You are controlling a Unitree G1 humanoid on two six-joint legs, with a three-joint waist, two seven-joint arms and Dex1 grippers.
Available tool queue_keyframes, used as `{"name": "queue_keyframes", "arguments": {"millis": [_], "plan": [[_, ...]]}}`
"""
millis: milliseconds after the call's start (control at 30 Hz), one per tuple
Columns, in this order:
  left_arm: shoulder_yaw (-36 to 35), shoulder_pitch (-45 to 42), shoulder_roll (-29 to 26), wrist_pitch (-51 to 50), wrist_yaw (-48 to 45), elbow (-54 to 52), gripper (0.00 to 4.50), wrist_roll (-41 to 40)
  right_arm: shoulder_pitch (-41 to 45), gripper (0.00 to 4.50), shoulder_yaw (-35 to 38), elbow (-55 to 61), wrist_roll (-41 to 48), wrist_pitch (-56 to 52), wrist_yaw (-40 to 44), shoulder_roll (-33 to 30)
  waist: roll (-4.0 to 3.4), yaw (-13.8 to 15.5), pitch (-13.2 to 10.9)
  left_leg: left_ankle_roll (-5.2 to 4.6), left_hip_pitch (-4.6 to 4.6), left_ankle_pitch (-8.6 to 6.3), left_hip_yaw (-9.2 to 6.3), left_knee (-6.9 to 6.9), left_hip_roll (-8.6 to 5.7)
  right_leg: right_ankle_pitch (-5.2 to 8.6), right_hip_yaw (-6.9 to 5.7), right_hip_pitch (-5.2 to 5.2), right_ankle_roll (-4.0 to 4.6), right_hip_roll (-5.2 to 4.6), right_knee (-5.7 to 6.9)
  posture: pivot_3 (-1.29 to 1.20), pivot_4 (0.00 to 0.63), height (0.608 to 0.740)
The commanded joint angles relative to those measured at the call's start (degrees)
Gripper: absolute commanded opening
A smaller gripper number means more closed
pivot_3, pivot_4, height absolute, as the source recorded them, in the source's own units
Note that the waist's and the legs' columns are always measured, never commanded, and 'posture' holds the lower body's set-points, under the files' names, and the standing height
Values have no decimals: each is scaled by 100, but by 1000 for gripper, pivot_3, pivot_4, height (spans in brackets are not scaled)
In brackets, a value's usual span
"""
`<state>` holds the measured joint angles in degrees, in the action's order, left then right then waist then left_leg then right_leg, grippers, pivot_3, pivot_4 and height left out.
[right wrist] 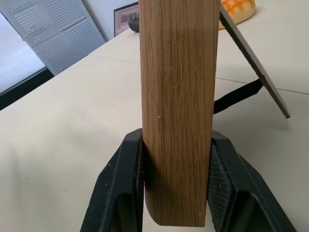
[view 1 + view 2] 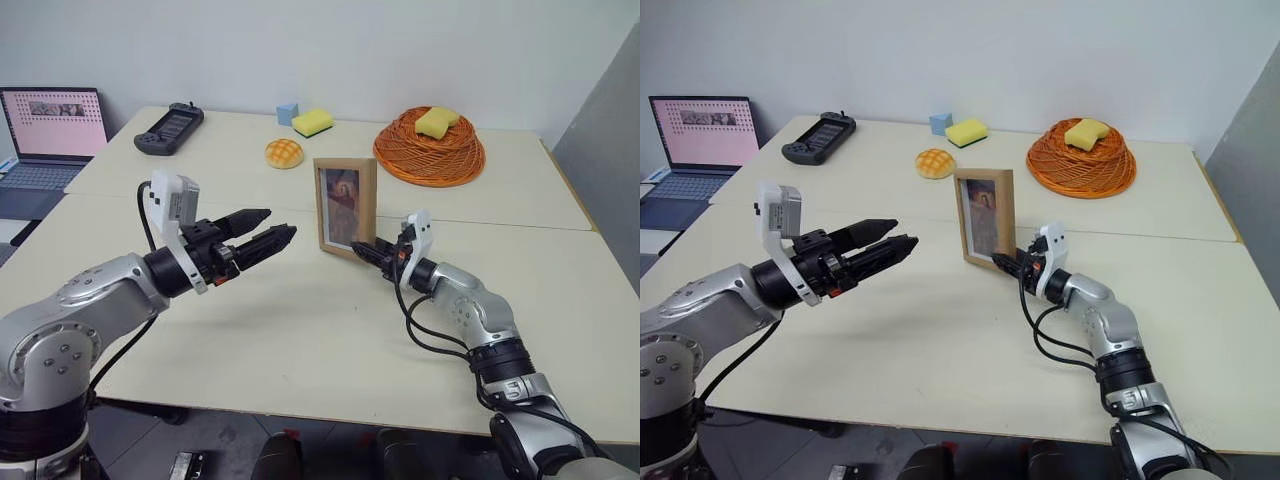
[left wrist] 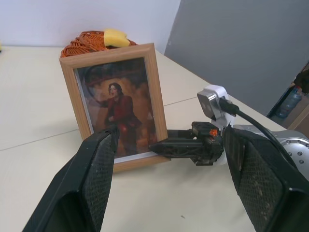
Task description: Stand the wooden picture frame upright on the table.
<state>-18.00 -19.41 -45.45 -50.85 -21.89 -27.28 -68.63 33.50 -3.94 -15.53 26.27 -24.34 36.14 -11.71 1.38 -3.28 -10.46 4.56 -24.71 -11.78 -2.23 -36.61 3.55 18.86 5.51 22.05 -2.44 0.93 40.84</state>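
Firmly clamped, right claw (image 2: 372, 250) gripping wooden picture frame (image 2: 346, 207)

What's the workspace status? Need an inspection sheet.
Surface: table, cream, seam across it.
Job's things: wooden picture frame upright, stand folded out behind.
Clutter: bun, yellow sponge, blue cube, orange woven basket with a sponge on it, handheld controller.
Grippers: right gripper shut on the frame's lower side edge; left gripper open, apart from it.
Cables: black cables along right arm.
Surroundings: laptop, white wall.
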Motion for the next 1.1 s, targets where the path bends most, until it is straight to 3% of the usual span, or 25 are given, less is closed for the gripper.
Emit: {"name": "queue_keyframes", "arguments": {"millis": [33, 300, 833, 1100], "plan": [[-111, -186, -99, -8, -44, 30, 3612, -15, -187, 1489, 48, 69, -162, 31, 2, -26, 0, 0, 0, 0, 0, 0, 0, 0, 0, 0, 0, 0, 0, 0, -1, 0, 150, 740], [-107, -198, -123, -55, -74, -11, 3612, -58, -553, 1489, -10, 66, -380, 90, 55, -40, 0, 4, 0, 0, 0, 0, 1, 2, 0, 0, 1, -1, -1, 0, -4, 0, 150, 740], [74, -347, 30, -219, 146, -120, 3612, -165, -380, 1489, 65, -31, -502, 3, 57, -5, 1, 4, 0, 0, 0, 0, 1, 4, 0, 1, 1, -1, -1, 0, -7, 0, 150, 740], [79, -100, -337, -471, -95, -193, 3612, -30, -388, 1489, 66, -75, -551, -17, 53, -11, 1, -1, 0, 0, 0, 0, 1, 6, 0, 1, 2, -1, -1, 0, -8, 0, 150, 740]]}}
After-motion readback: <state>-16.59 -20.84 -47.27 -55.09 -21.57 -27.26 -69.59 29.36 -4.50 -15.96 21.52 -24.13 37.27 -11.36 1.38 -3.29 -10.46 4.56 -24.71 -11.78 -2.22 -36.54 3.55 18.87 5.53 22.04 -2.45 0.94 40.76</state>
